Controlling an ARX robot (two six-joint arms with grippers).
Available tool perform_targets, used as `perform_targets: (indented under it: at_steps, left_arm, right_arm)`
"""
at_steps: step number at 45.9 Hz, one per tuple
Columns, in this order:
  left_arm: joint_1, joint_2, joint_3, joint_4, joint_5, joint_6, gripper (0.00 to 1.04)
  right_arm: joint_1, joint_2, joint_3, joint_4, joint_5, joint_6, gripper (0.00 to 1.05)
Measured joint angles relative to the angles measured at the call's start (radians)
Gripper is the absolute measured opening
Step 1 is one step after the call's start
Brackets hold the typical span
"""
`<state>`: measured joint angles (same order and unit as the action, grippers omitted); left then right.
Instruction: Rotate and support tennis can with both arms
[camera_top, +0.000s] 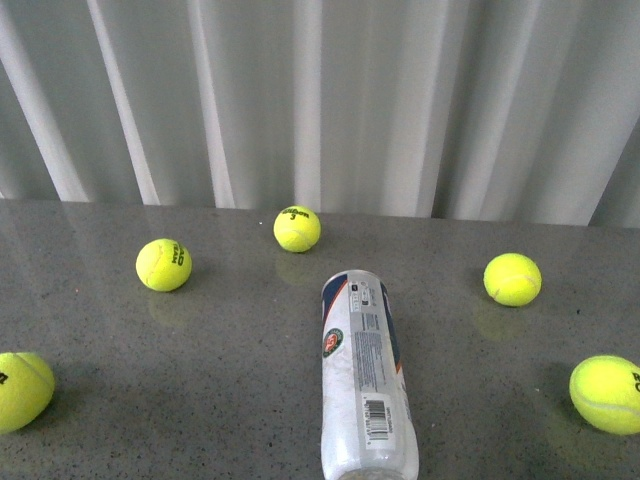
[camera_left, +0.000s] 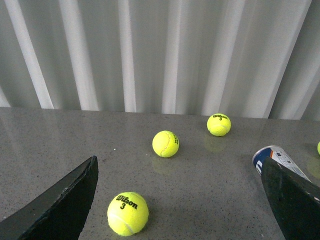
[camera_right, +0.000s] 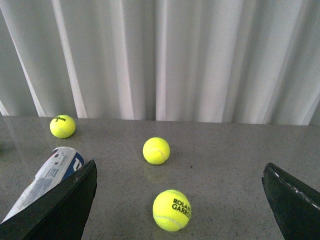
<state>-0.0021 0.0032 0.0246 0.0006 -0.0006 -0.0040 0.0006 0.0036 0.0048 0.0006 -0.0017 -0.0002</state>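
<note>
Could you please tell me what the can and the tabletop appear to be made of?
The can looks like thin clear plastic with glossy print; its near end shows cloudy-translucent. The tabletop seems polished speckled grey stone or laminate: it faintly mirrors the balls.

Front high, wrists seemingly low, sharing can (camera_top: 365, 375)

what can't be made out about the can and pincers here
Tennis can: near end cut off by the front view's bottom edge; small label print unreadable.
Left pincer: only fingertips show in its wrist view; absent from front view.
Right pincer: likewise; its finger hides part of the can.
</note>
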Motion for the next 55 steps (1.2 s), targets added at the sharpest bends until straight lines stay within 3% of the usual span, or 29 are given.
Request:
perform_targets:
  at_steps: [50, 55]
  left_arm:
    - [0.000, 0.000, 0.000, 0.000, 0.000, 0.000, 0.98]
    - [0.000, 0.000, 0.000, 0.000, 0.000, 0.000, 0.98]
  right_arm:
    - [0.000, 0.000, 0.000, 0.000, 0.000, 0.000, 0.98]
    - [0.005, 0.131, 0.072, -0.125, 0.018, 0.071, 0.98]
